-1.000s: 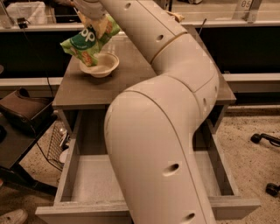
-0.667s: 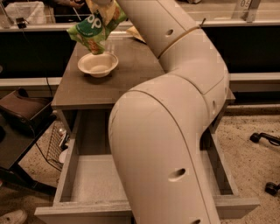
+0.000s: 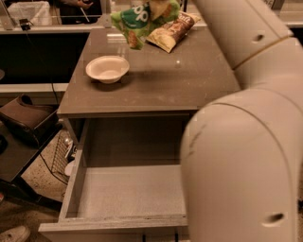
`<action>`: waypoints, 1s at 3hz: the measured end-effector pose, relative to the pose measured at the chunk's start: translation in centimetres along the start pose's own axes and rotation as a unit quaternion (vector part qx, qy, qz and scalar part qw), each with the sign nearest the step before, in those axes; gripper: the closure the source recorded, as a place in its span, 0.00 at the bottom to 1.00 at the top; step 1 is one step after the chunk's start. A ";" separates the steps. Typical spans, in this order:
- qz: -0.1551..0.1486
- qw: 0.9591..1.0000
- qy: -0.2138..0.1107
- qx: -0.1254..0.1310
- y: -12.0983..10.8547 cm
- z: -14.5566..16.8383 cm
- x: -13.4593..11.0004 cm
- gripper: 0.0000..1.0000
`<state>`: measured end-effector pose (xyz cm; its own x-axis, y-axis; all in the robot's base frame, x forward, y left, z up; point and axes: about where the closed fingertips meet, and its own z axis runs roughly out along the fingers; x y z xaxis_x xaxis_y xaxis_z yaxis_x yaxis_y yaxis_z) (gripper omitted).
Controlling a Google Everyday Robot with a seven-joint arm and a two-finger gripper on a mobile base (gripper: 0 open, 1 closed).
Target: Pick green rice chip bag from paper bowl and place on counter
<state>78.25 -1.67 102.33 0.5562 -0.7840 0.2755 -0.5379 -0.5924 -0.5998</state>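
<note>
The thick white arm (image 3: 246, 156) fills the near right, bending up and back over the open drawer (image 3: 128, 194) toward the top edge. Past the drawer, the paper bowl (image 3: 108, 69) sits at the left of the grey-brown surface (image 3: 156, 90). Beyond it the green chip bag (image 3: 140, 20) hangs in the air above the surface, clear of the bowl, its white letters reading roughly "op". It overlaps a yellow-brown chip bag (image 3: 173, 32) whose print is unreadable. The gripper (image 3: 160, 5), at the top edge, grasps the green bag's top
</note>
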 end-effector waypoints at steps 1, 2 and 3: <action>0.099 0.995 -0.011 0.012 5.7 0.1 5.3 1.00; 0.181 0.983 -0.030 0.032 10.5 0.7 8.4 1.00; 0.251 0.965 -0.047 0.063 15.3 2.1 10.0 1.00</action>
<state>76.91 -18.15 94.36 0.3034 -0.9427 -0.1391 -0.6771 -0.1105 -0.7276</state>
